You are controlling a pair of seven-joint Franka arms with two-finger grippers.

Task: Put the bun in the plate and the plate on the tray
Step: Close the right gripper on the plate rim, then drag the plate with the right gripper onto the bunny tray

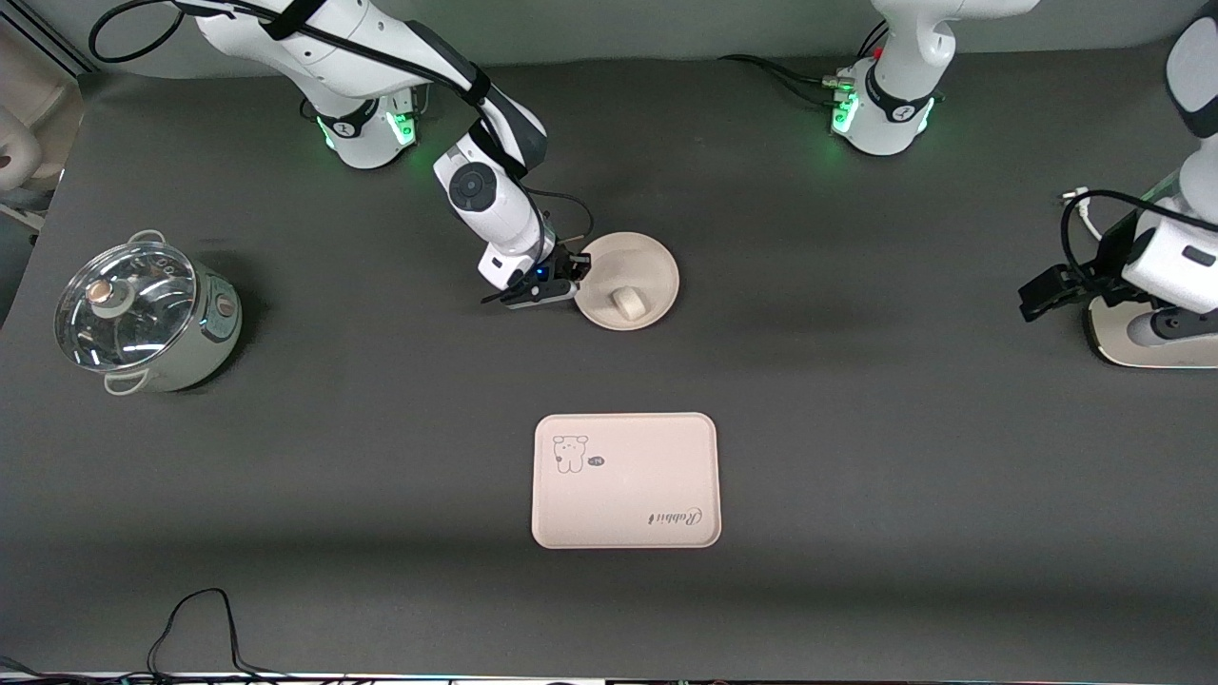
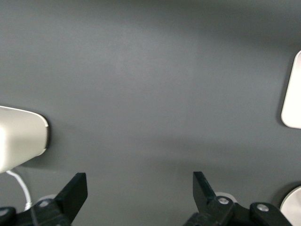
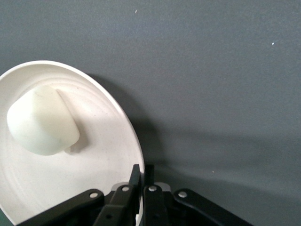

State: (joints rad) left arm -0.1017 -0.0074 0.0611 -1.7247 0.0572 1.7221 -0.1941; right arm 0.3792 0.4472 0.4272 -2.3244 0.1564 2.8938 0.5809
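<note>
The round cream plate [image 1: 650, 259] is at the middle of the table, farther from the front camera than the tray [image 1: 623, 480]. The off-white bun [image 1: 628, 303] lies in the plate. My right gripper [image 1: 574, 277] is shut on the plate's rim at the side toward the right arm's end. In the right wrist view its fingers [image 3: 136, 175] pinch the rim of the plate [image 3: 103, 160], one inside and one outside, with the bun [image 3: 42, 120] close by. My left gripper [image 1: 1032, 293] is open and empty, high over the left arm's end of the table; its fingertips [image 2: 75, 184] stand wide apart.
A cream pot with a glass lid [image 1: 143, 314] stands at the right arm's end of the table. A white device base [image 1: 1151, 338] sits beside my left gripper. Cables lie along the table's near edge [image 1: 190, 628]. Dark tabletop surrounds the tray.
</note>
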